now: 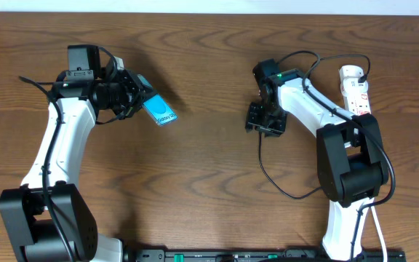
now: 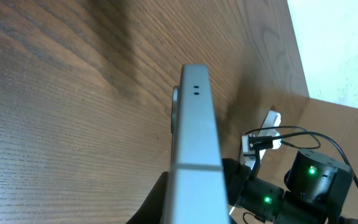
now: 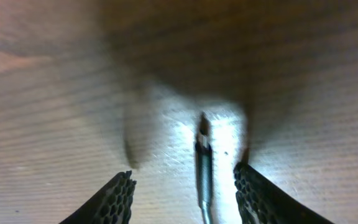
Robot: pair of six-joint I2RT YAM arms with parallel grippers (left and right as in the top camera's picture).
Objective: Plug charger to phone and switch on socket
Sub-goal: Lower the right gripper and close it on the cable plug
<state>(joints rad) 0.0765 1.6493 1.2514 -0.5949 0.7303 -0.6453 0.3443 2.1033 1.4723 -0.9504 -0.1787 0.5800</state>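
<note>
Left gripper (image 1: pixel 138 100) is clamped tight on the phone (image 1: pixel 159 111), out on the left side of the table (image 1: pixel 209 65). Right gripper (image 3: pixel 185 177) has its fingers apart, straddling the charger (image 3: pixel 202 163) tip that's lying on the wood, not touching it. The socket (image 1: pixel 356 91) sits at the far right beside that arm.
</note>
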